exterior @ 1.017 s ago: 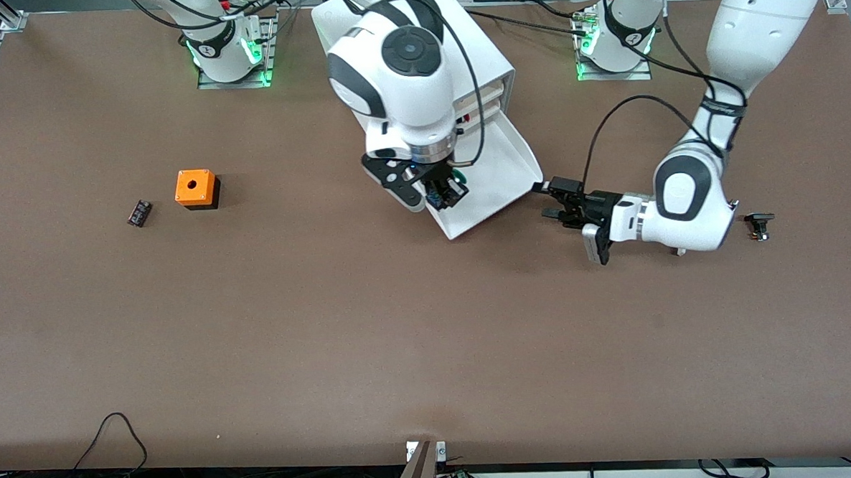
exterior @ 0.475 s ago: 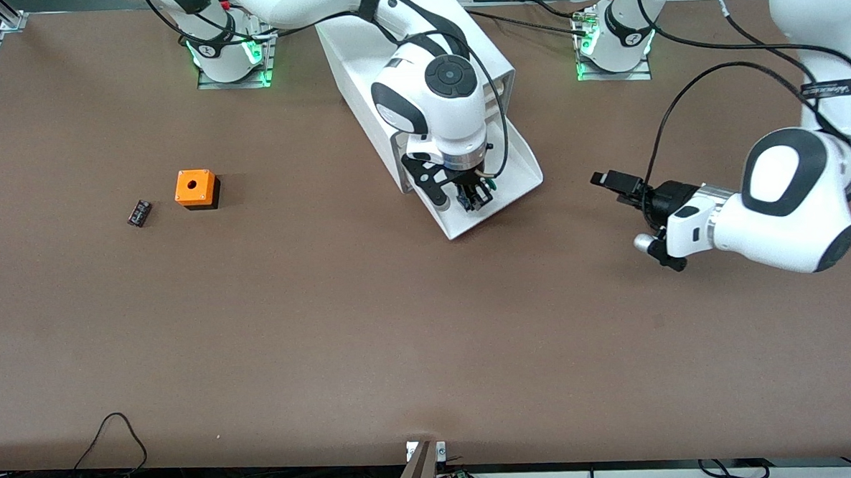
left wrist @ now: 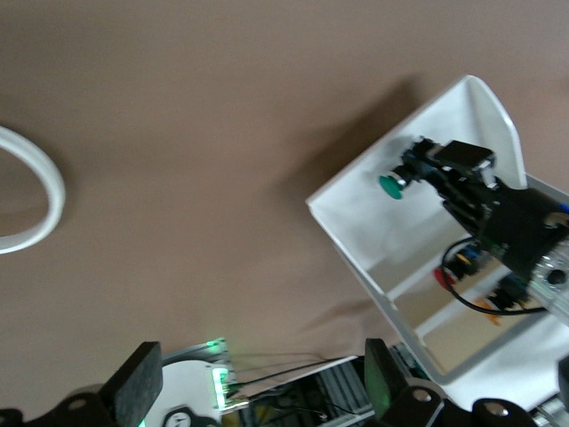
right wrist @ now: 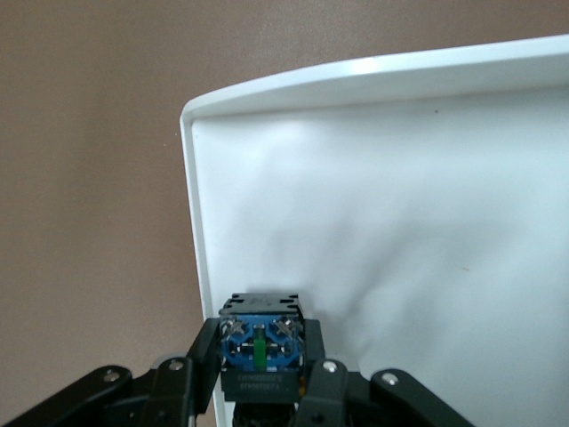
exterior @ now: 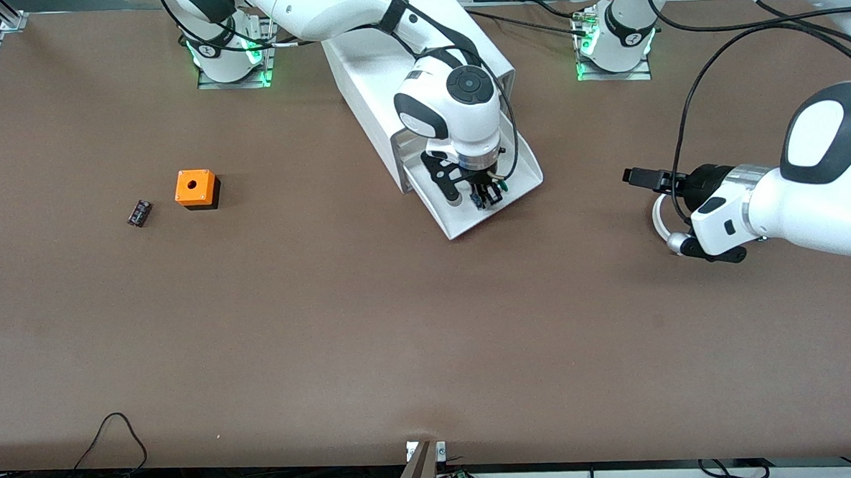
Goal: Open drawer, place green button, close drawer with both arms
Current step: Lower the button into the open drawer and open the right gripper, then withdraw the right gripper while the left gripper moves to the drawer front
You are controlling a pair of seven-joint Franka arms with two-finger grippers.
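Note:
The drawer, the lowest white tray of the white cabinet, stands pulled out. My right gripper is over the drawer's inside, shut on the button. In the right wrist view the button's blue-and-black body sits between the fingers, over the drawer's white floor near a corner. The left wrist view shows the button's green cap over the drawer. My left gripper is open and empty, over the table between the drawer and the left arm's end.
A white arc lies on the table under the left hand and also shows in the left wrist view. An orange box with a hole and a small black part lie toward the right arm's end.
My right gripper has carried the button from the drawer's edge to over its inside. My left gripper has drawn back from the drawer toward the left arm's end.

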